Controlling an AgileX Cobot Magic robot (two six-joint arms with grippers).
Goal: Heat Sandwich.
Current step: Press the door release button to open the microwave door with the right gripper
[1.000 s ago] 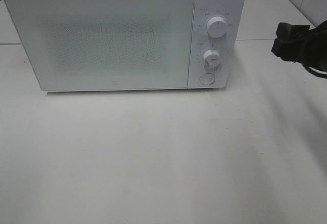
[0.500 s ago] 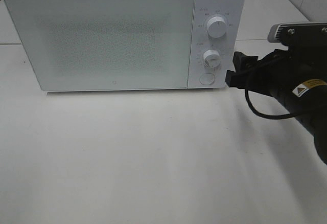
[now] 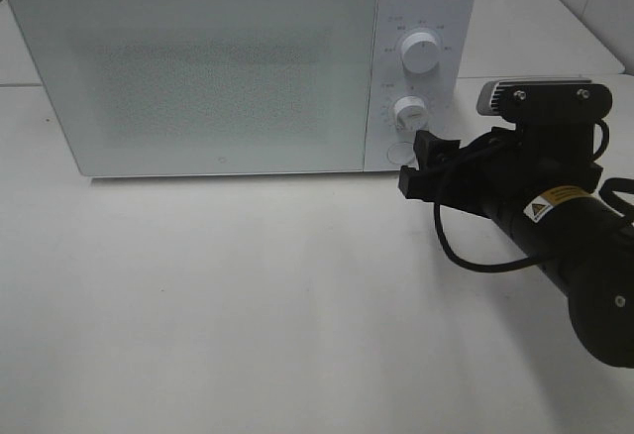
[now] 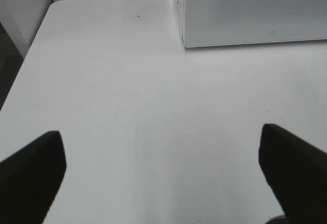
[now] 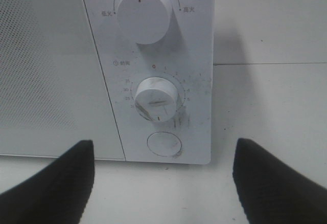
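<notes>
R gripper (image 3: 416,164) wide open, empty, just in front of microwave (image 3: 198,77) round button (image 5: 164,144). L gripper (image 4: 163,178) fully open, empty, above table (image 4: 127,106). Sandwich location: can't tell.

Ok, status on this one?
Left gripper open, empty, over table. Right gripper open, empty, at round button. Sandwich not in view; microwave door shut.

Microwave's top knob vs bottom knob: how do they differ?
Top knob is bigger; bottom knob is smaller. Top knob looks clean; bottom knob is smudged. Top knob bears a red line; bottom knob bears one too, at its lower edge. Both are white, round, and on the microwave panel.
</notes>
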